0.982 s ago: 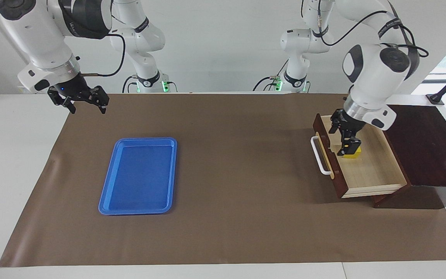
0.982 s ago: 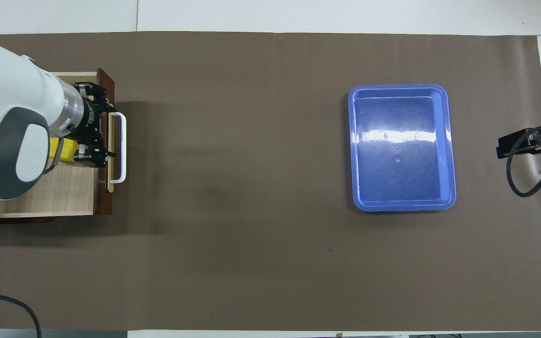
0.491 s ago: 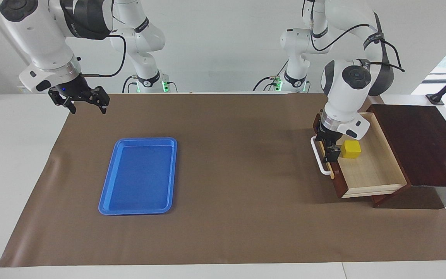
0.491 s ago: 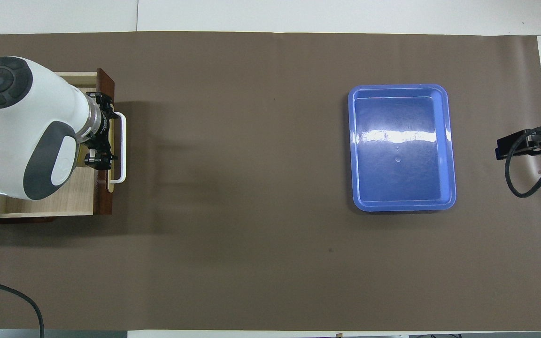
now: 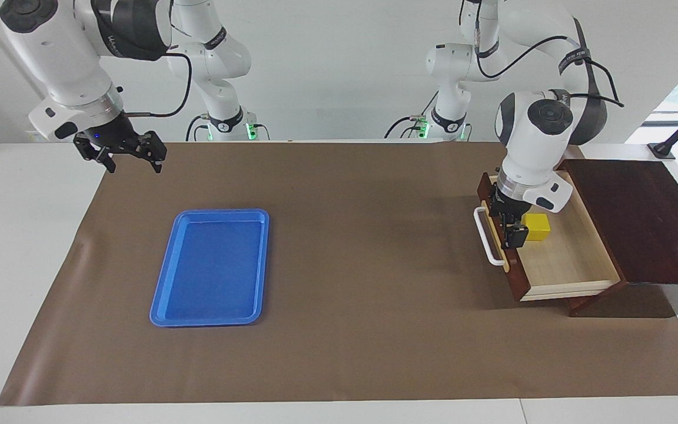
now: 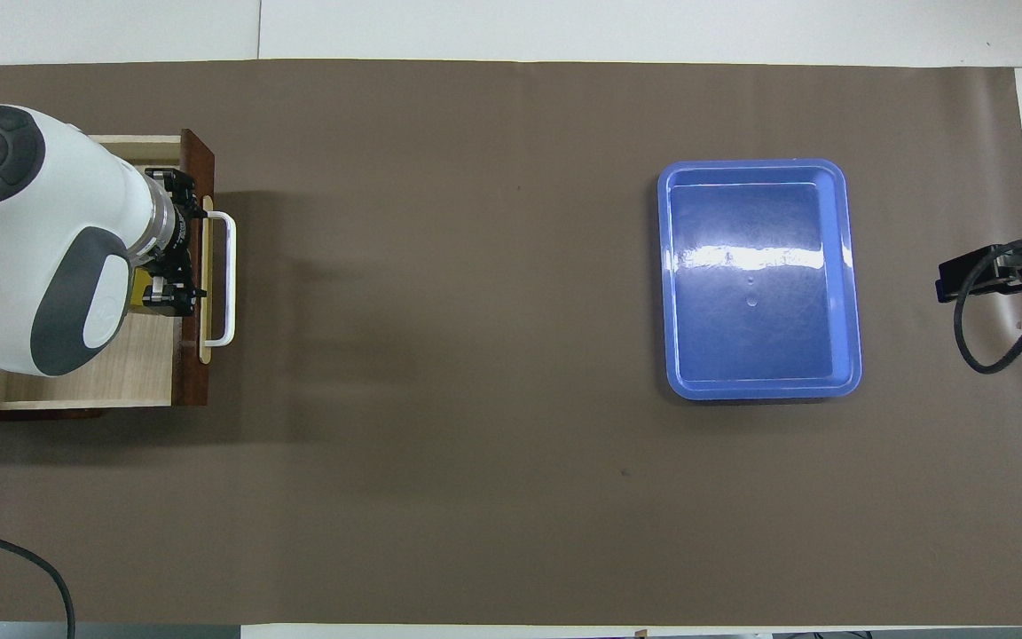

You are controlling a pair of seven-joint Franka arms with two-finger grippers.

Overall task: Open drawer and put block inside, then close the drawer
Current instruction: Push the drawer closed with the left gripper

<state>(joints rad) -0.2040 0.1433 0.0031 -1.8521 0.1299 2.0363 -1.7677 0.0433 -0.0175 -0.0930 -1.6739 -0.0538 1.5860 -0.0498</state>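
Observation:
The drawer (image 5: pixel 568 259) stands pulled out of its dark wooden box (image 5: pixel 645 218) at the left arm's end of the table. Its reddish-brown front (image 5: pixel 514 271) carries a white bar handle (image 5: pixel 488 238). The yellow block (image 5: pixel 537 227) lies on the pale drawer floor just inside the front. My left gripper (image 5: pixel 511 227) is low at the top edge of the drawer front, beside the block, open and empty. In the overhead view the left gripper (image 6: pixel 176 284) hides most of the block (image 6: pixel 139 291). My right gripper (image 5: pixel 133 158) waits open in the air at the right arm's end.
A flat blue tray (image 5: pixel 159 306) lies on the brown mat toward the right arm's end, also in the overhead view (image 6: pixel 848 266). The dark box stands over the mat's edge. A black cable (image 6: pixel 972 346) hangs by the right gripper.
My left gripper has moved to the drawer front's top edge. The drawer has barely shifted. The right arm has not moved.

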